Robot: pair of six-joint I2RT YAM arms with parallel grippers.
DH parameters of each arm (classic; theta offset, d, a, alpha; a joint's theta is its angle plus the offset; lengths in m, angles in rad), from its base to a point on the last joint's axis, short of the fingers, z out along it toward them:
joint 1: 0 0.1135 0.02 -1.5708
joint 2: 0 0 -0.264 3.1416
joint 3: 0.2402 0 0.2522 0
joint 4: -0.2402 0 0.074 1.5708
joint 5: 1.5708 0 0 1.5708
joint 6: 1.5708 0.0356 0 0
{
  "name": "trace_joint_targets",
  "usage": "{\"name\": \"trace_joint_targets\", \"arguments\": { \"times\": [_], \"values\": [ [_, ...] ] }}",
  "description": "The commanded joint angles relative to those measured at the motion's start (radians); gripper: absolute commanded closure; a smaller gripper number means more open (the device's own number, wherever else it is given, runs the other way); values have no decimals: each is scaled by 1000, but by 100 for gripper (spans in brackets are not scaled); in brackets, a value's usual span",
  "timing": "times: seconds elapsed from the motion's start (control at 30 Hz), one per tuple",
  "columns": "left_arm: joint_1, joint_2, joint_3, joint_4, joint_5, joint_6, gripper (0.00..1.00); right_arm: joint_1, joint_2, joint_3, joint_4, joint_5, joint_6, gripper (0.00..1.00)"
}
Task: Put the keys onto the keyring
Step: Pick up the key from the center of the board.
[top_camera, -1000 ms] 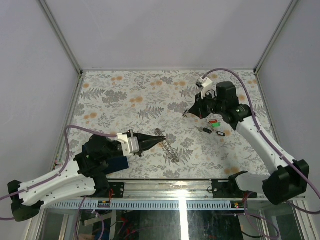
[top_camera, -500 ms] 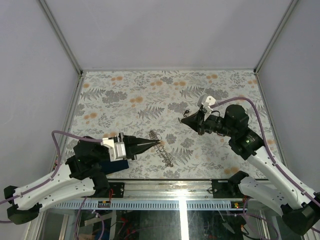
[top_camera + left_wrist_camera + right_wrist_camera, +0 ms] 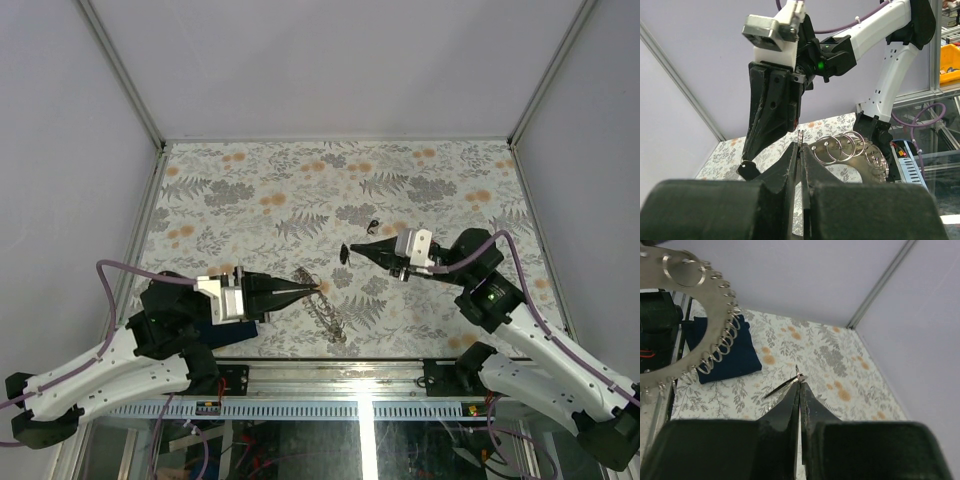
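My left gripper (image 3: 317,288) is shut on an end ring of the keyring (image 3: 332,312), a silvery chain of wire rings that trails from its tips toward the near edge. In the left wrist view the pinched ring stands up between the tips of the left gripper (image 3: 801,146), and the rest of the keyring (image 3: 850,146) curves right. My right gripper (image 3: 356,249) is shut on a small dark key (image 3: 344,252), held a short way from the left tips. The right wrist view shows the key (image 3: 781,386) hanging from the right gripper (image 3: 798,382). Another small dark key (image 3: 372,224) lies on the table behind.
A dark blue cloth (image 3: 725,352) lies under the left arm, near the table's front left. The flowered tabletop (image 3: 260,190) is bounded by a metal frame and grey walls. The right arm (image 3: 500,300) reaches across the front right of the table.
My right gripper has swung from the back right down toward the middle with the key in it and now faces the left tips. The left gripper has shifted slightly, still holding the keyring.
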Motion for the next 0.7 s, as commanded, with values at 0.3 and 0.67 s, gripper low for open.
{"name": "trace_joint_targets", "arguments": {
  "times": [0.3, 0.67],
  "values": [
    [7, -4, 33, 36, -16, -21, 100, 74, -46, 32, 2, -9, -236, 100],
    [7, 23, 51, 47, -32, -45, 100, 168, -51, 63, 6, 27, -326, 100]
  ]
}}
